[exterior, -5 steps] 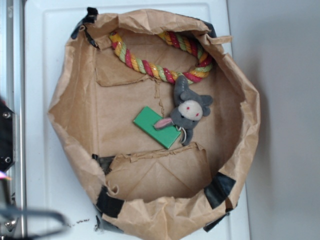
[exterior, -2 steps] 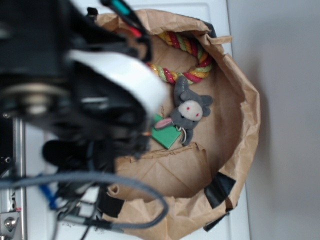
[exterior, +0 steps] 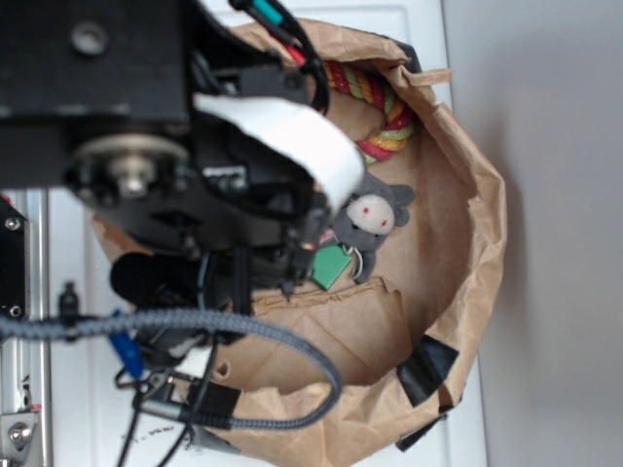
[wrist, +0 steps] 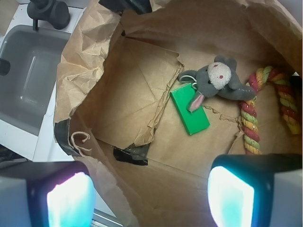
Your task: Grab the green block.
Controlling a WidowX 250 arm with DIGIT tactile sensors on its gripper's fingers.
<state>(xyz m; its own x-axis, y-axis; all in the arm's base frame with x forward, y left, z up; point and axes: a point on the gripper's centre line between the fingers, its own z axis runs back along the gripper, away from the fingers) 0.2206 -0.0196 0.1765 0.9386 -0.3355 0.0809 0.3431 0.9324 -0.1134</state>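
Note:
The green block [wrist: 189, 109] lies flat on the floor of a brown paper bag, one end under the ear of a grey plush toy [wrist: 218, 80]. In the exterior view only a corner of the green block [exterior: 331, 265] shows past the arm, beside the grey plush toy [exterior: 372, 214]. My gripper [wrist: 149, 198] is open and empty, high above the bag's near wall, with its glowing fingers [wrist: 232, 194] wide apart. The block sits well ahead of the jaws. In the exterior view the arm hides the gripper itself.
The torn paper bag [wrist: 94, 56] has crumpled walls patched with black tape [wrist: 130, 153]. A multicoloured rope [wrist: 251, 123] curls at the right beside the toy. A grey sink [wrist: 26, 80] lies outside the bag on the left. A loose paper flap [wrist: 142, 80] covers part of the bag floor.
The arm has swung in from the left over the bag and now covers most of its left half and the block. The block, toy and rope have not moved.

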